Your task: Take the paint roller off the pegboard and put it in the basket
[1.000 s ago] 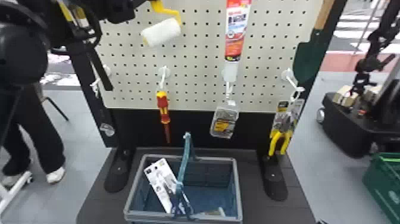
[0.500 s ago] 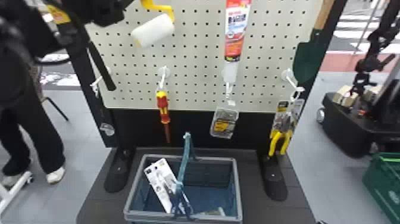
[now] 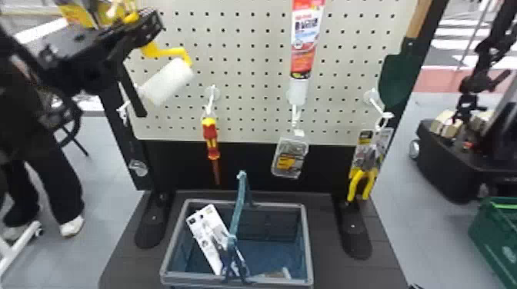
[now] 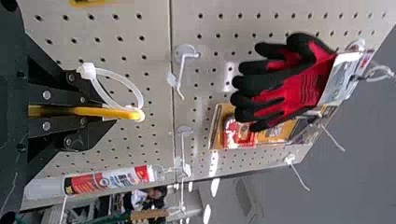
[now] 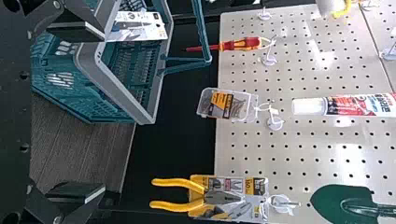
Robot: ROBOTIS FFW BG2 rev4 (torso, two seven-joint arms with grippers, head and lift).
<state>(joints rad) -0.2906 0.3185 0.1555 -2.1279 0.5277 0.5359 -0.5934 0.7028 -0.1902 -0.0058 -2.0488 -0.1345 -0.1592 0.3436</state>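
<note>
You've got your left gripper (image 3: pixel 149 27) up in front of the board, its flat black fingers closed on the slim yellow rod of the paint roller (image 3: pixel 167 82), and there's a glossy white plastic tie (image 4: pixel 87 71) looped around the rod's end in the left wrist view. The roller's sleeve, a fuzzy white cylinder on a bent yellow frame, hangs tilted, above and to the left of the basket. Over on your right gripper (image 5: pixel 102 112), it's two blocky fingers spread wide with nothing held between them. Below, the basket (image 3: pixel 307 242) sits on the dark, plank-like base, blue-green lattice plastic with a smooth grey rim and its thin handle (image 3: pixel 239 207) upright, a flat white card pack (image 3: pixel 211 238) leaning inside. Past it hang a red-and-yellow screwdriver (image 3: pixel 210 134), a clear rigid plastic box (image 3: pixel 290 157) and pliers (image 3: pixel 361 184) with curved yellow grips. Higher up, you have a tapered red-and-white tube (image 3: pixel 306 42) and a rounded dark green trowel (image 3: pixel 400 78) against the pale pegboard (image 3: pixel 250 69) with its neat rows of round holes. Off to the right, on the smooth grey floor, there's a green plastic crate (image 3: pixel 500 238).
</note>
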